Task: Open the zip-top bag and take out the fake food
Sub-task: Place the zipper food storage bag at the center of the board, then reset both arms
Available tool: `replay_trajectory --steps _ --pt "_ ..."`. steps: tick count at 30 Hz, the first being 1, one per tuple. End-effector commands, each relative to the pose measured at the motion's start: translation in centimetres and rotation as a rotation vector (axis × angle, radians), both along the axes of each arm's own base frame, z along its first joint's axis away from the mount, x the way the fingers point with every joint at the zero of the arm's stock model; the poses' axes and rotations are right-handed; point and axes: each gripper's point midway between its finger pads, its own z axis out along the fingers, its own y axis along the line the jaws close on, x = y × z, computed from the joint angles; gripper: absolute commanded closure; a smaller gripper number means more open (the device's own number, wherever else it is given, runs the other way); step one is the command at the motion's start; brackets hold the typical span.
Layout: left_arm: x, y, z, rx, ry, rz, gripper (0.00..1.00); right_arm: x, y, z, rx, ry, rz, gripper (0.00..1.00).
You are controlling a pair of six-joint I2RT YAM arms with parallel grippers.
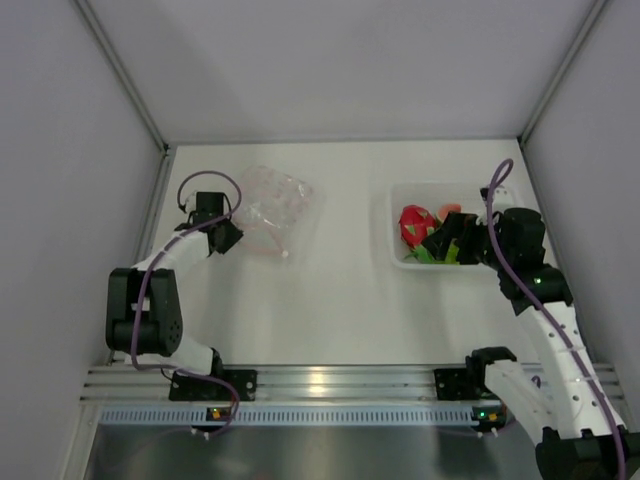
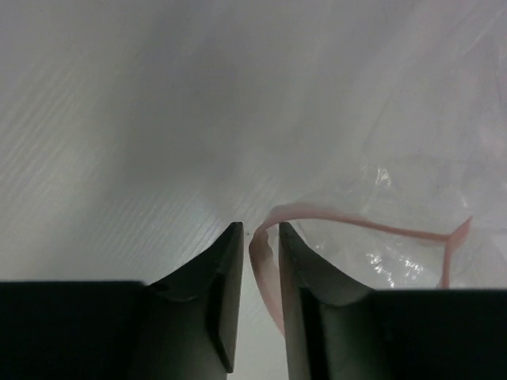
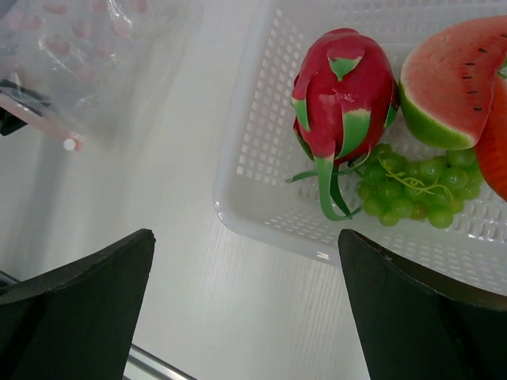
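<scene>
Left fingers (image 2: 226, 301) fill the bottom of the left wrist view, tips nearly together with only a slim gap. The left gripper (image 2: 260, 228) has the pink zip strip (image 2: 364, 226) of the bag (image 2: 412, 142) running into that gap. The strip end sits between the two tips, then curves away ahead and to their right. Can't tell if the pads pinch it or just flank it. The rest of the bag, clear and crinkled, lies on the table (image 2: 119, 158) ahead-right of the tips. Right fingers (image 3: 87, 301) stand wide apart with nothing between them. The right gripper (image 3: 245, 237) looks down at bare table just short of the rim of a white basket (image 3: 261, 142). Food (image 1: 412, 225) is in that basket, ahead of the right fingers and toward the right-hand one. The dragon fruit (image 3: 342, 87) is nearest the centre line and the melon slice (image 3: 451, 87) is out past the right tip. The grapes (image 3: 412, 190) are closer to the fingers than both, and an orange-red piece (image 3: 497, 150) is cut by the frame edge. From the right wrist, the bag shows far out past the left-hand finger, well apart from the basket. In the top view, the left tips sit at the bag's left edge and the right gripper overlaps the basket's right side.
</scene>
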Motion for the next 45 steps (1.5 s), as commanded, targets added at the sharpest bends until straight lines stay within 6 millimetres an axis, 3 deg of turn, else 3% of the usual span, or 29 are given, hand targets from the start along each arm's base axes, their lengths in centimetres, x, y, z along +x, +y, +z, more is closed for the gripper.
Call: replay_trajectory --steps 1,3,6,11,12,16,22,23,25,26,28,30,31,33,38,40,41,43,45 --pt "1.9 -2.3 0.4 -0.107 -0.065 -0.078 0.63 -0.4 1.0 1.3 0.03 -0.054 0.046 0.01" --pt "1.3 -2.8 -0.2 -0.129 -0.063 -0.094 0.49 -0.6 1.3 1.3 0.038 -0.049 0.061 0.01" --pt "0.4 -2.7 -0.4 -0.13 -0.061 -0.093 0.34 -1.1 1.9 1.3 0.06 -0.043 0.101 0.01" --pt "-1.4 -2.7 0.8 -0.136 -0.101 -0.086 0.26 -1.7 1.6 1.5 0.048 -0.057 0.094 0.01" --pt "-1.9 -2.6 0.8 -0.141 -0.104 -0.074 0.2 -1.8 1.4 1.5 0.037 -0.056 0.089 0.01" --pt "-4.4 -2.4 0.6 -0.148 -0.095 -0.057 0.2 -2.3 1.0 1.6 0.018 -0.067 0.076 0.01" --pt "-6.8 -2.3 4.5 -0.112 -0.187 -0.119 0.19 -3.0 0.5 1.9 -0.009 -0.096 0.068 0.01" --pt "-7.1 -2.9 6.5 -0.109 -0.235 -0.178 0.17 -3.1 0.4 1.8 -0.017 -0.101 0.065 0.01" --pt "-8.2 -3.1 7.5 -0.088 -0.226 -0.233 0.13 -3.0 -0.5 1.8 -0.045 -0.119 0.021 0.01" --pt "-8.1 -2.8 9.6 -0.044 -0.264 -0.26 0.12 -3.1 -0.6 1.8 -0.05 -0.121 0.015 0.0" --pt "-9.4 -2.3 10.2 -0.007 -0.22 -0.277 0.11 -3.4 -1.0 1.9 -0.061 -0.136 -0.009 0.01" --pt "-10.1 -2.4 12.6 0.019 -0.249 -0.321 0.09 -3.6 -1.8 2.1 -0.08 -0.139 -0.047 0.01" --pt "-10.6 -2.7 13.4 0.015 -0.263 -0.347 0.02 -3.9 -2.1 2.6 -0.084 -0.159 -0.063 0.01" --pt "-12.0 -3.0 15.8 0.026 -0.316 -0.379 0.02 -4.3 -2.9 3.6 -0.104 -0.19 -0.099 0.01" --pt "-15.8 -1.4 20.6 0.143 -0.438 -0.371 0.02 -7.2 -4.4 6.7 -0.136 -0.263 -0.146 0.01" --pt "-17.3 0.2 21.0 0.216 -0.418 -0.322 0.02 -8.2 -4.4 7.7 -0.137 -0.291 -0.134 0.01" --pt "-18.2 0.8 22.3 0.258 -0.449 -0.313 0.02 -9.2 -4.7 8.2 -0.144 -0.293 -0.14 0.01" --pt "-19.7 1.8 22.6 0.307 -0.436 -0.294 0.02 -10.2 -6.1 8.8 -0.177 -0.302 -0.198 0.01" --pt "-21.1 1.6 23.5 0.311 -0.476 -0.305 0.02 -11.6 -6.7 9.4 -0.209 -0.312 -0.204 0.01"
